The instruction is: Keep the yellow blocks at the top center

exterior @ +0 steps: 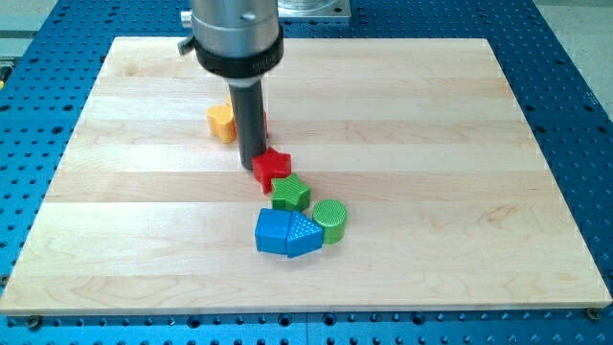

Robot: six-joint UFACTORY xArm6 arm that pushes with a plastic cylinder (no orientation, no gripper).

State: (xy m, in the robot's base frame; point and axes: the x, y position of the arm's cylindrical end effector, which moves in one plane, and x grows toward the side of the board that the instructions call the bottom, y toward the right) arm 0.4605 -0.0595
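Note:
One yellow block (222, 123) shows at the view's upper middle, partly hidden behind my dark rod. A sliver of red (265, 122) peeks out on the rod's right side; its shape is hidden. My tip (253, 165) rests on the board just below and right of the yellow block, touching the upper left of a red star block (272, 167). A bit of a second yellow block can be seen just above the first, beside the rod.
Below the star, a green star block, a green cylinder (330, 219), and two blue blocks (287, 233) form a cluster near the board's middle. The wooden board (479, 144) lies on a blue perforated table (575, 96).

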